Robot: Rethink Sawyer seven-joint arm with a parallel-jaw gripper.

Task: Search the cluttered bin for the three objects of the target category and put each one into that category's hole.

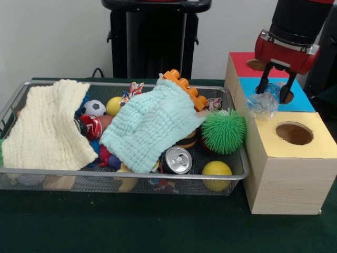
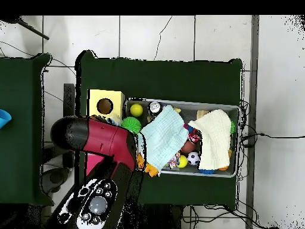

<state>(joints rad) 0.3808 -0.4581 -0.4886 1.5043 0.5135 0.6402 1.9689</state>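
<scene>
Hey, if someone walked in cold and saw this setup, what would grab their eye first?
Probably the end effector hanging over the blue box top, pinching a crumpled clear plastic bottle. Next, the wire bin crammed with toys, half hidden under a mint cloth and a cream cloth. The spiky green ball sits at the bin's end nearest the boxes.

**Bin beside the box with holes**

In the front view the bin stands left of the box. Two cloths lie on the toys inside. A can lies at the front, a ball just right of it.
</scene>
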